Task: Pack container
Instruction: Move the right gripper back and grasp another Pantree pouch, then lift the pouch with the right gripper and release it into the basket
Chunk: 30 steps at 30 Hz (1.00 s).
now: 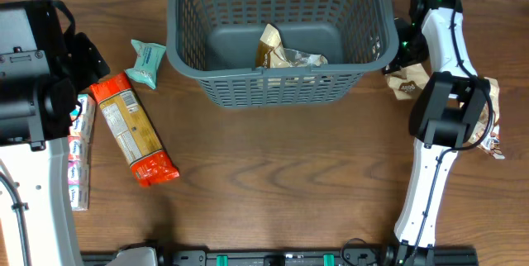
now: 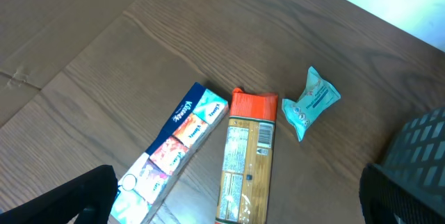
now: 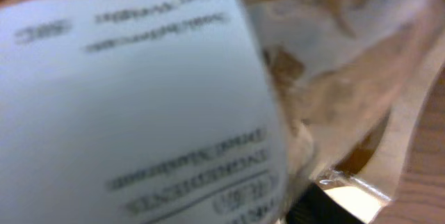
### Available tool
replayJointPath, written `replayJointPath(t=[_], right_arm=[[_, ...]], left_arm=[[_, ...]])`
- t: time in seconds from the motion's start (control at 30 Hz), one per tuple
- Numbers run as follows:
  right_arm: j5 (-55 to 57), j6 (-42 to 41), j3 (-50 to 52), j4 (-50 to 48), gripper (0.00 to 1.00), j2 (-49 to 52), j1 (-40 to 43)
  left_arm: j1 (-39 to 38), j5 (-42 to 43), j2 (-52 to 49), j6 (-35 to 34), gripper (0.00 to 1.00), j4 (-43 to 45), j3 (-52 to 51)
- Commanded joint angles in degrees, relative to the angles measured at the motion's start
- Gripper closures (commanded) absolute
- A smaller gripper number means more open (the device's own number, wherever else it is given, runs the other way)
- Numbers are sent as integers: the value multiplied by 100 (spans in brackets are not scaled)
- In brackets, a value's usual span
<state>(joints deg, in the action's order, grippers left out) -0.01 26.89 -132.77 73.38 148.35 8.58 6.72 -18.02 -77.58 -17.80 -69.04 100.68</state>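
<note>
The dark grey slotted container point(image 1: 186, 43) stands at the back middle with one crinkled snack bag point(image 1: 281, 51) inside. My left gripper point(image 2: 236, 206) is open and empty above an orange pasta pack point(image 2: 247, 161) and a tissue pack point(image 2: 177, 147); a teal pouch point(image 2: 313, 102) lies beyond them. In the overhead view my left arm point(image 1: 83, 59) covers part of the tissue pack point(image 1: 78, 163). My right gripper point(image 1: 402, 61) is right of the container, at a brown snack bag point(image 1: 411, 86). A clear bag with a white label point(image 3: 139, 99) fills the right wrist view and hides the jaws.
The orange pasta pack point(image 1: 132, 130) and the teal pouch point(image 1: 146, 62) lie left of the container. Another crinkled clear snack bag point(image 1: 489, 121) lies at the far right, partly under my right arm. The container's corner point(image 2: 417, 147) shows at the right of the left wrist view.
</note>
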Motion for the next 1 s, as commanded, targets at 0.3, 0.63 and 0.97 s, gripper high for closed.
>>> replayJointPath(t=[0.3,0.63,0.97], right_arm=[[-72,-4,208,31,99,271,-105],[-66,-4,131,122,99,20,-155],[-66,-2,109,-144,99,-1543,-57]], left_arm=[[28,-48,11,-31,0,-15,13],[28,-48,11,-31,0,-17,13],[28,-48,11,-31,0,-63,13]])
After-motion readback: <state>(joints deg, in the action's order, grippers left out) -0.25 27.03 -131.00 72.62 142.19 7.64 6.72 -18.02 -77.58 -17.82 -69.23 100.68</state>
